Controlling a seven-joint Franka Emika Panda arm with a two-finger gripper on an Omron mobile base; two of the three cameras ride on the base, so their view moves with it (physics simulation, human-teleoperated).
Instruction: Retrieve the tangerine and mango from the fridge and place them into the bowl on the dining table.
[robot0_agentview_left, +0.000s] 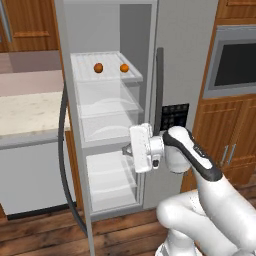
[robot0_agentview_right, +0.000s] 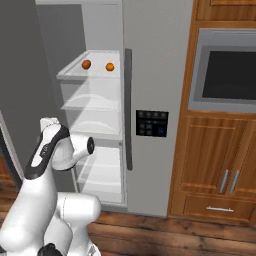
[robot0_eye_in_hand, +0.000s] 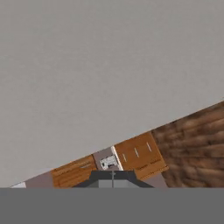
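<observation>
Left base view: fridge (robot0_agentview_left: 172, 60) door open, two orange fruits on top shelf (robot0_agentview_left: 106, 67), a darker one (robot0_agentview_left: 98, 67) left and a lighter one (robot0_agentview_left: 124, 68) right, apart. Lower shelves and drawers bare. Gripper (robot0_agentview_left: 126, 150) closed, holding nothing, beside the lower drawers.

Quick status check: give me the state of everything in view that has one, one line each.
fridge: left door swung open, right door shut.
two orange fruits: on the top shelf, apart, untouched; which is tangerine or mango, cannot tell.
lower shelves and drawers: pushed in, look empty.
gripper: shut, holding nothing, low in front of the open compartment.
wall oven: door shut.
</observation>
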